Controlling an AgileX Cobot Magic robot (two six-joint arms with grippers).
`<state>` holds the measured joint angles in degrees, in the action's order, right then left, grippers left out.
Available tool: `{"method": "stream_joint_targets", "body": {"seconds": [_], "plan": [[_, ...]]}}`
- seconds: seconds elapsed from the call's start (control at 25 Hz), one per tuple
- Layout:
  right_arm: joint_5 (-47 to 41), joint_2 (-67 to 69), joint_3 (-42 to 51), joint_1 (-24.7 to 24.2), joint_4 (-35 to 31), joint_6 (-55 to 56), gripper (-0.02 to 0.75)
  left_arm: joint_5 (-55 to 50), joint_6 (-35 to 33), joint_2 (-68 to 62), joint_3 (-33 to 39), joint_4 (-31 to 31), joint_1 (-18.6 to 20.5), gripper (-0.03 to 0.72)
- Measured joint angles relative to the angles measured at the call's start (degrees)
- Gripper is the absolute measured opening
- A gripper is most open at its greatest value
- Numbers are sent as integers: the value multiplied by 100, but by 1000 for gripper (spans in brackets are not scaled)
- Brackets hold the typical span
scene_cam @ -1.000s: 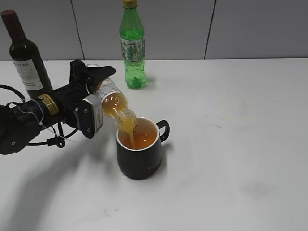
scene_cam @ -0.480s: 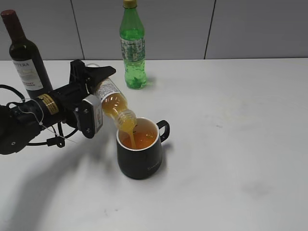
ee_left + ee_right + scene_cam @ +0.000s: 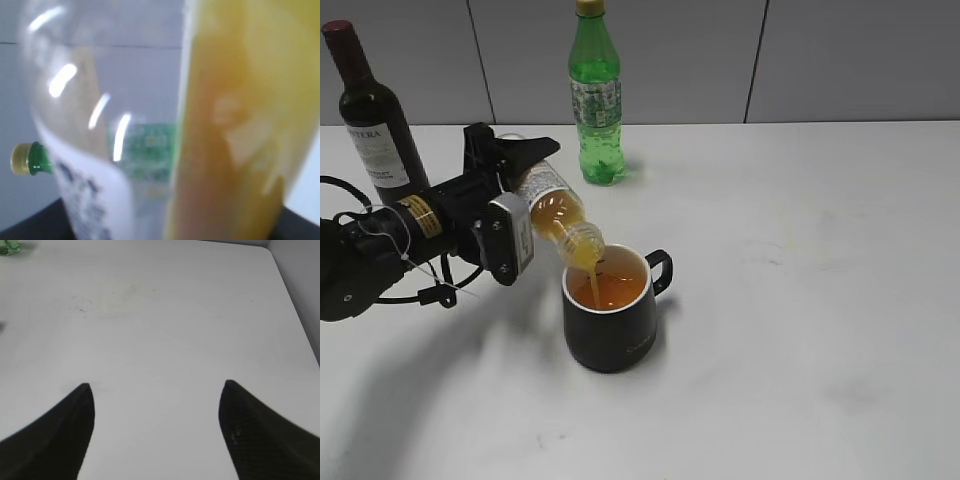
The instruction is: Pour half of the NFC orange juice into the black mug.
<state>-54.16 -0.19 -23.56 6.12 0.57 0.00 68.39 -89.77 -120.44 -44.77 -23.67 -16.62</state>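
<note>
My left gripper [image 3: 516, 165] is shut on the NFC orange juice bottle [image 3: 556, 214] and holds it tipped, neck down over the black mug [image 3: 610, 322]. Orange juice runs from the neck into the mug, which holds orange liquid. The mug stands on the white table with its handle to the right. The bottle fills the left wrist view [image 3: 230, 125], blurred, juice on the right side. My right gripper [image 3: 156, 387] is open and empty over bare table; it does not show in the exterior view.
A green soda bottle [image 3: 595, 95] stands at the back centre and also shows in the left wrist view [image 3: 30, 159]. A dark wine bottle [image 3: 372, 115] stands at the back left behind my left arm. The white table [image 3: 800, 300] stretches to the right of the mug.
The bottle stays tipped over the mug. The juice level in the bottle has dropped slightly and the mug holds a little more.
</note>
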Motion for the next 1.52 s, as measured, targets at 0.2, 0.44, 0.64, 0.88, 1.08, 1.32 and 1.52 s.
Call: {"method": "stream_joint_targets", "body": {"seconds": [0.2, 0.44, 0.64, 0.88, 1.08, 1.32, 1.52], "plan": [[0, 0, 0, 0, 0, 0, 587, 0, 871, 0, 0, 0, 0, 465], [0, 0, 0, 0, 0, 0, 587, 0, 3172, 0, 0, -4, 0, 465], [0, 0, 0, 0, 0, 0, 587, 0, 5467, 0, 0, 29, 0, 465], [0, 0, 0, 0, 0, 0, 587, 0, 8532, 0, 0, 604, 0, 465], [0, 0, 0, 0, 0, 0, 587, 0, 9206, 0, 0, 805, 0, 465], [0, 0, 0, 0, 0, 0, 587, -56, 9274, 0, 0, 1026, 0, 465], [0, 0, 0, 0, 0, 0, 587, -190, 9064, -58, -13, 1626, 46, 465]]}}
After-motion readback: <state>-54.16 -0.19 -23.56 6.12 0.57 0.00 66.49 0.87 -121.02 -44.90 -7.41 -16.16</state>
